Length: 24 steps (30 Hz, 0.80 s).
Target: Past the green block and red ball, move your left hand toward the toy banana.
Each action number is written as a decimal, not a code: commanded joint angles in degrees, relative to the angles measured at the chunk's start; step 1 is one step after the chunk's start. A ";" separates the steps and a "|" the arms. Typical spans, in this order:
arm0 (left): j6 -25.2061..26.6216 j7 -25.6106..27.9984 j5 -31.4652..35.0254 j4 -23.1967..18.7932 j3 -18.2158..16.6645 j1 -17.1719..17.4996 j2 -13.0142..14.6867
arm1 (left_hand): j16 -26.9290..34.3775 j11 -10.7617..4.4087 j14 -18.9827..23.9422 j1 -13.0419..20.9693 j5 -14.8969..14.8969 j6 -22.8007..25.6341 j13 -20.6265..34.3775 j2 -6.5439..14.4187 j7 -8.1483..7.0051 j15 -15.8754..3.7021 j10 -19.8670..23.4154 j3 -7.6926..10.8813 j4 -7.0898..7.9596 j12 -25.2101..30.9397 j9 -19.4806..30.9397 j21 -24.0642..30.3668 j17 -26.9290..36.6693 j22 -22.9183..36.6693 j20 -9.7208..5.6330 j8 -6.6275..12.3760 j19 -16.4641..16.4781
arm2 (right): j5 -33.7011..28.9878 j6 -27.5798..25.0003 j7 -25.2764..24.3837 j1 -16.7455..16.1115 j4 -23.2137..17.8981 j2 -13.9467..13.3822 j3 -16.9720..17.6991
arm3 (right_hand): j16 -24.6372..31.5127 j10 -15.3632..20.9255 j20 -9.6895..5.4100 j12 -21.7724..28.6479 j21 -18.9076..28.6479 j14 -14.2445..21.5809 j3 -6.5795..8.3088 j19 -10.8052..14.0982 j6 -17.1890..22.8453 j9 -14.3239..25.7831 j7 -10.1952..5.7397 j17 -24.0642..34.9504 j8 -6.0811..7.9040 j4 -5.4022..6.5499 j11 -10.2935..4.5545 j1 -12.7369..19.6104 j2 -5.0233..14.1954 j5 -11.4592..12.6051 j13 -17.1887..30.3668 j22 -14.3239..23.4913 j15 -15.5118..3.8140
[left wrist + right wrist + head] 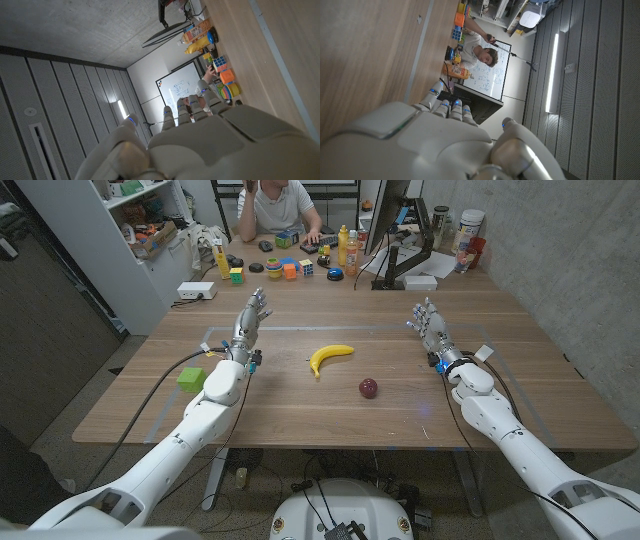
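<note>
The left hand (252, 315) is hovering open-fingered, gripping nothing, left of the banana (329, 356); the block (191, 378) is sitting left of its forearm. The right hand (429, 323) is waiting open, holding nothing; the ball (369, 387) is lying near the banana.

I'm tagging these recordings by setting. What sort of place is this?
Probably a robotics lab or workshop room: a wooden table with a toy banana, a person seated at its far end among puzzle cubes, a whiteboard and shelves.
</note>
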 commanded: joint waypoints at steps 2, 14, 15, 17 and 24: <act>10.24 10.49 18.46 -8.63 3.03 -0.89 2.92 | -0.49 -1.35 0.95 2.99 0.67 1.66 0.23 -1.87 -3.44 0.42 1.77 0.09 -2.61 -0.39 0.14 -1.33 0.06 0.02 0.40 0.20 0.90 | -1.76 0.48 2.26 -0.21 0.64 2.01 1.66 | 0.13 -0.42 -5.36 0.16 -0.24 -0.25 0.43 -2.54 -0.40 0.15 -0.02 0.21 0.34 -0.08 0.02 0.03 6.40 0.38 0.29 0.31 -1.98; 18.85 13.74 32.29 -13.11 7.32 -3.27 5.31 | -1.16 -2.78 1.80 5.43 1.01 5.36 0.36 -3.11 -5.65 0.26 2.71 0.19 -4.82 -0.86 0.27 -3.00 0.17 0.07 0.64 0.73 0.72 | -2.39 1.21 3.87 0.18 1.50 3.01 2.08 | 0.10 -0.31 -5.36 0.16 -0.55 -0.14 0.40 -2.42 -0.36 0.15 -0.02 0.21 0.33 -0.08 0.04 0.00 6.34 0.39 0.28 0.32 -1.89; 19.01 14.07 33.29 -13.23 7.68 -3.49 5.36 | -1.30 -2.87 1.73 5.66 1.02 5.32 0.37 -3.27 -5.69 0.23 2.55 0.18 -5.04 -0.98 0.28 -3.29 0.19 0.07 0.57 0.61 0.41 | -2.35 1.21 3.89 0.17 1.51 3.10 2.15 | 0.09 -0.27 -5.33 0.18 -0.58 -0.14 0.40 -2.39 -0.35 0.15 -0.03 0.21 0.33 -0.08 0.03 -0.01 6.34 0.39 0.28 0.32 -1.87; 19.75 14.46 35.49 -13.72 8.45 -3.92 5.59 | -1.49 -2.96 1.50 5.87 1.03 5.29 0.39 -3.40 -5.70 -0.02 2.55 0.16 -5.25 -1.04 0.29 -3.48 0.20 0.08 0.53 0.50 0.36 | -2.52 1.44 4.12 0.23 1.68 3.13 2.16 | 0.08 -0.24 -5.35 0.18 -0.62 -0.13 0.40 -2.39 -0.32 0.15 -0.05 0.21 0.34 -0.08 0.06 -0.01 6.33 0.40 0.28 0.32 -1.88; 24.77 13.90 44.59 -15.83 11.94 -5.49 6.92 | -2.58 -3.15 0.29 7.07 1.08 3.02 0.49 -4.37 -5.67 0.02 0.00 -0.09 -6.46 -2.13 0.36 -5.19 0.33 0.15 0.57 -0.93 -1.35 | -2.43 1.60 4.75 0.17 1.61 3.22 2.47 | 0.04 -0.23 -5.31 0.17 -0.82 -0.12 0.37 -2.36 -0.27 0.15 -0.04 0.21 0.34 -0.08 0.15 -0.03 6.31 0.40 0.28 0.33 -1.85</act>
